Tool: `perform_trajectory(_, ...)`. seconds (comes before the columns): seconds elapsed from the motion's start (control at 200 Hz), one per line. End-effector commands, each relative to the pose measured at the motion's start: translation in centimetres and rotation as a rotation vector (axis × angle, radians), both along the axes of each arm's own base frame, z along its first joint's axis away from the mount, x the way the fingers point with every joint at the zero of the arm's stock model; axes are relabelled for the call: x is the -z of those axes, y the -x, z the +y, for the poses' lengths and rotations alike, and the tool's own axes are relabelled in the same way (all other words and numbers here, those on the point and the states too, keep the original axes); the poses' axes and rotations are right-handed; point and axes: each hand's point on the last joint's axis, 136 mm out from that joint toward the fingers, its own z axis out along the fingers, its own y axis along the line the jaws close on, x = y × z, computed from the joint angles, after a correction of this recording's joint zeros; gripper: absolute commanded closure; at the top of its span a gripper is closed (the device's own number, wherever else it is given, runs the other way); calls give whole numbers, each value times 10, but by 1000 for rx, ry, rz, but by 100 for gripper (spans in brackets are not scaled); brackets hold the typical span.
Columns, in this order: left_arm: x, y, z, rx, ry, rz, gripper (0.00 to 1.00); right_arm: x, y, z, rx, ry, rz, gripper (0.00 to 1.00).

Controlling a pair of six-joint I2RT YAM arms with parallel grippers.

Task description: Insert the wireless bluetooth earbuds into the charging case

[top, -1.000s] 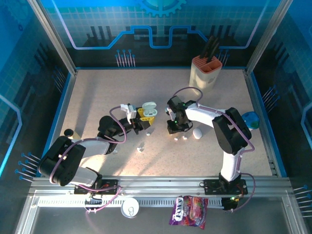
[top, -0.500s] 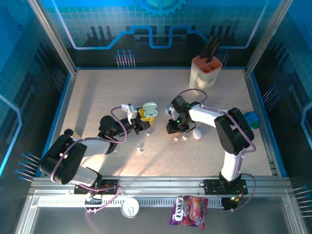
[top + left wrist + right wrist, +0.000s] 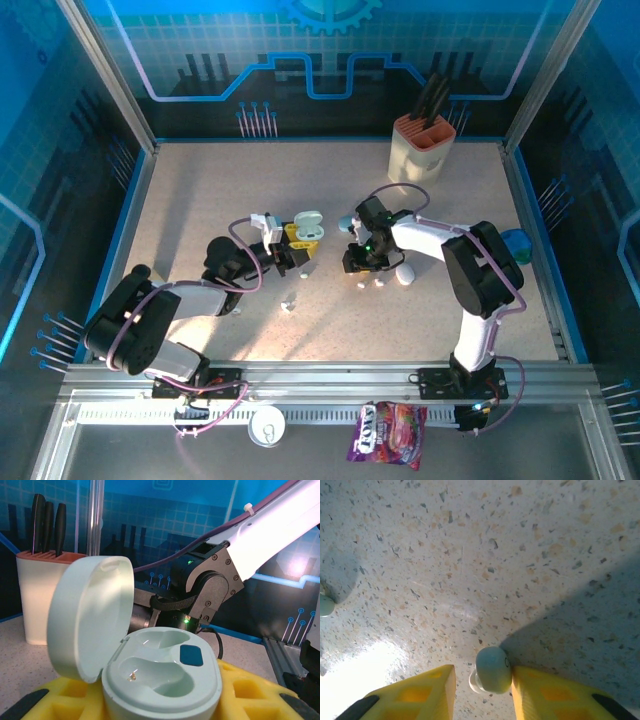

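Grip of left gripper (image 3: 155,700) on charging case (image 3: 165,677): yellow fingers (image 3: 250,690) clenched against both sides, lid (image 3: 87,615) tipped back. Right gripper (image 3: 482,676) released, partly spread close to the speckled table (image 3: 470,555). One earbud (image 3: 492,670) between its fingers, touching one pad, parted from the other by a narrow gap. Left wrist view: inside of the case, two hollows and a dark blue patch. Top view: more buds (image 3: 362,284) loose beside the right gripper, closed white case (image 3: 405,273) next to them, knife block (image 3: 422,143) far back.
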Motion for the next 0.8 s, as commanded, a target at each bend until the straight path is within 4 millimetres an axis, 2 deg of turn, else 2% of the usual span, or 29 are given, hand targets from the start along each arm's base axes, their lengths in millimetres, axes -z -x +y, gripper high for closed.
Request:
perform_trajectory(0.0,-13,0,-1,25,15,-47,76,-9,-15,5,26,-56,-63,64)
perform_trajectory(0.16,-13,0,-2,26,14,-47,76,-15,-19,7,35,-83,-91,64)
perform_trajectory(0.47,-11,-1,-2,27,13,-44,76,-12,-17,7,28,-92,-77,66)
perform_trajectory(0.685,-10,0,-2,29,12,-41,77,-10,-22,4,16,-97,-97,62)
perform_trajectory(0.795,-11,0,-2,29,13,-41,77,-11,-25,9,-8,-134,-108,61)
